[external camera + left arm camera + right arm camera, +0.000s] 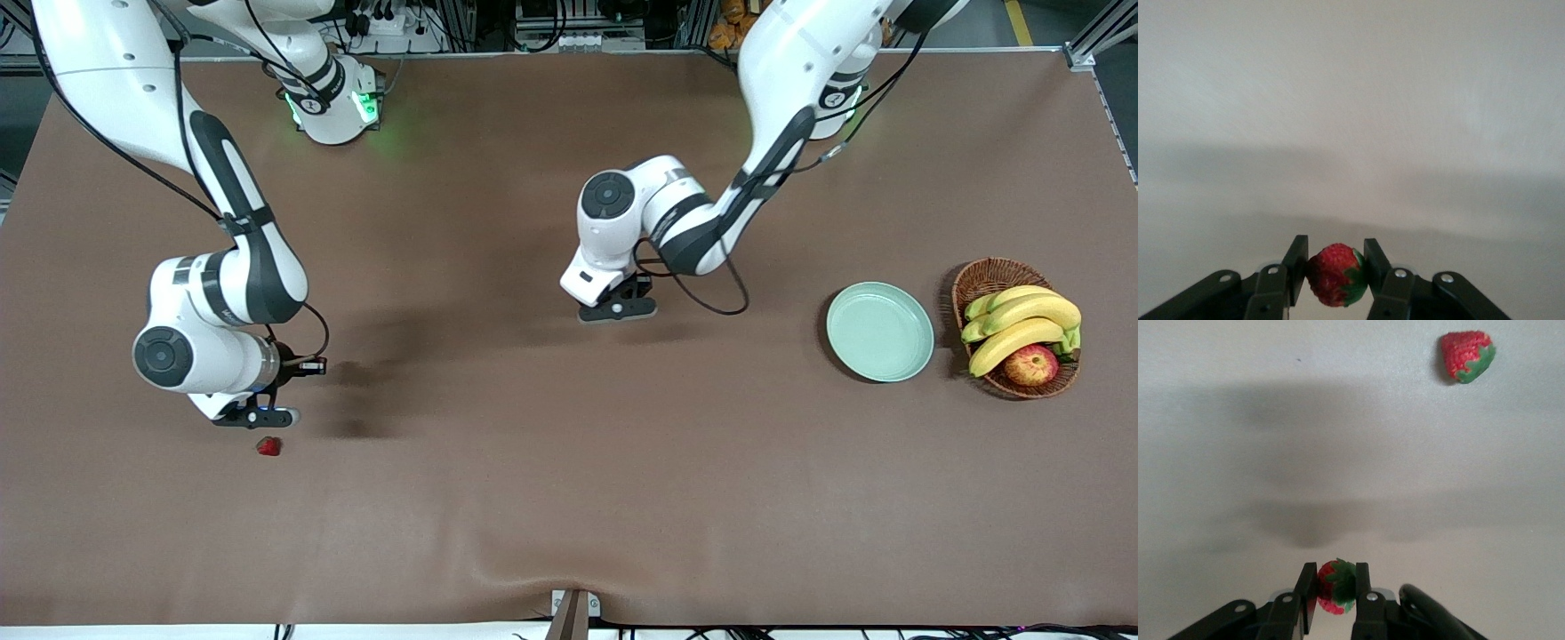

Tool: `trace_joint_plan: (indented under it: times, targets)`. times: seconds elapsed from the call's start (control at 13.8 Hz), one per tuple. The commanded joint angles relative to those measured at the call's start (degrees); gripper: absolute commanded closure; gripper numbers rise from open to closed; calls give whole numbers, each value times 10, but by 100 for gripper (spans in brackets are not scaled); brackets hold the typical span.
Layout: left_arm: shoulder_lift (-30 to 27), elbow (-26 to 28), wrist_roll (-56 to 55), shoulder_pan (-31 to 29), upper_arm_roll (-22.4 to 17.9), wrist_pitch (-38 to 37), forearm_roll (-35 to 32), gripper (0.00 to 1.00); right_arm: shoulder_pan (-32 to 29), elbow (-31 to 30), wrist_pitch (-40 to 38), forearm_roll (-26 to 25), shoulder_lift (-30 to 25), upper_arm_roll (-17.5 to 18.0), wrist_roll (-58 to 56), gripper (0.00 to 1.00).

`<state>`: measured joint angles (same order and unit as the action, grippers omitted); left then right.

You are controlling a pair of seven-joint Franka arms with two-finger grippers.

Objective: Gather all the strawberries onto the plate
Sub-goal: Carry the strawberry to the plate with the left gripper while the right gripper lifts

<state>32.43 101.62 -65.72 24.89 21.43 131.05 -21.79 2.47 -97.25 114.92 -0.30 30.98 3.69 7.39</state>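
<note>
The right gripper [256, 416], a black two-finger pincer on the white arm whose base stands toward the right arm's end of the table, hangs low over the brown cloth-covered table [533, 498], well apart from the round pale mint-green plate [880, 332]. Its wrist view shows the right gripper [1335, 590] with its fingers [1307, 592] closed on a small red strawberry with a green leafy cap [1336, 585], pinched between the two pads. A second small red strawberry with a green cap [268, 446] lies loose on the cloth just beside that pincer and nearer to the front camera, far from the plate, at the right arm's end of the table; the same loose berry [1465, 355] shows clear of the fingers in the right wrist view.

Toward the middle of the table, and closer to the plate, the left gripper [618, 307] hangs low over the cloth on its bent white arm. In its own wrist view the left gripper [1333, 270] has its fingers [1295, 267] clamped against both sides of a third red strawberry with a green cap [1335, 275].

The plate sits on the cloth toward the left arm's end of the table, its pale surface bare. Just beside it, farther toward that end, stands a brown wicker basket [982, 276] holding yellow bananas [1022, 322] and a red-yellow apple [1031, 364].
</note>
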Motion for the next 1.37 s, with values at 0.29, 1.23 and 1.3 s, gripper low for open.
trace_joint_plan:
  times: [0.29,1.23,1.3]
  targets:
    - [-96,17,-22,-145,0,-97,37,100,73,76,-68,36,-8,7,149,100]
    - [-143,76,217,-470,45,-96,43,100,297,138,-28,109,13,4,545,100]
    - [-151,87,243,-499,63,-96,44,100,316,138,-10,108,21,4,569,100]
